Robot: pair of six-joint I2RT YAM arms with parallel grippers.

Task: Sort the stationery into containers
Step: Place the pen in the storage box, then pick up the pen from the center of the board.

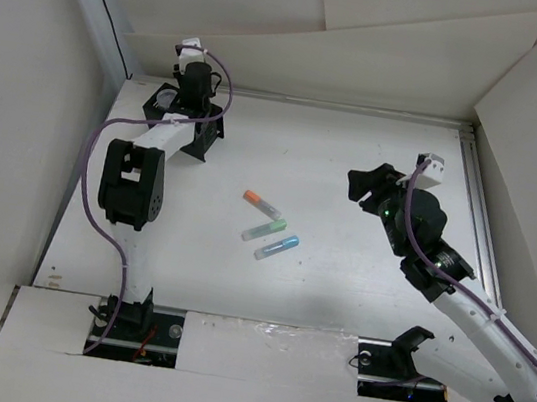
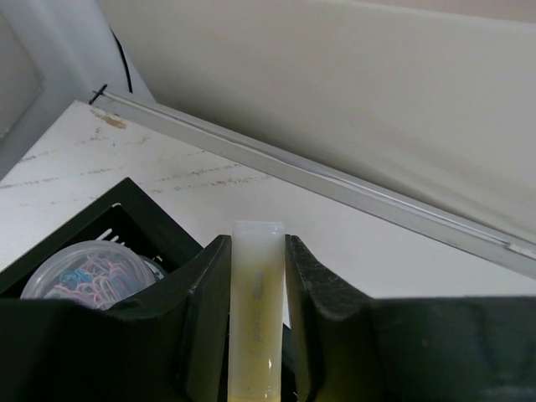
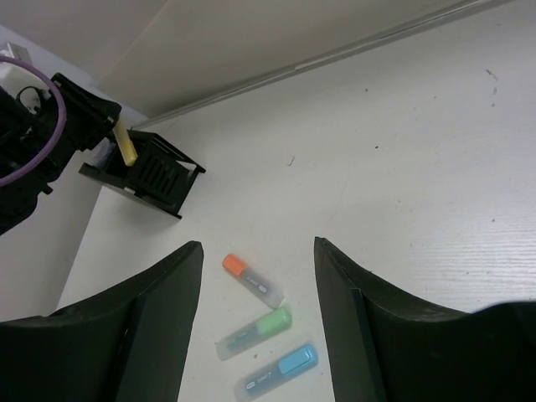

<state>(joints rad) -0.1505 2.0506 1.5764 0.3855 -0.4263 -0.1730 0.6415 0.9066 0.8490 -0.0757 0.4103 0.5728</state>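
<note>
**Left tool clamped on yellow pen above the organiser; three pens to go**

Left tool (image 2: 256,251): jaws shut on the yellow highlighter (image 2: 255,327), gripped on its two sides, with the pale end standing out past the fingertips. It hangs at the far left corner of the worktop (image 1: 336,292), right over the black mesh organiser (image 3: 155,172). The left wrist view shows the organiser rim just below and left of the pen.

Right tool (image 3: 258,244): jaws apart and holding nothing. It hovers well off to the right of the loose pens.

Step in hand (judged): depositing the yellow pen. It is not yet released.

Next move calls for:
- lining the pen up over a free compartment, not the one already occupied;
- lowering it until the pen is inside the walls, then opening the jaws;
- lifting straight out so the mesh is not dragged.

Count:
- Highlighters: 4 in all.
  - 1 yellow, held.
  - 3 lying mid-worktop, close together and apart from the organiser: orange (image 1: 261,202) farthest, green (image 1: 266,229) in the middle, blue (image 1: 278,246) nearest.
- Organiser: 1.
- Round clear tub of pink and blue clips (image 2: 88,272): 1, sitting in an organiser compartment.
- Rolls: none that I can make out in any view.

Progress (judged): under halfway for the pens.
</note>
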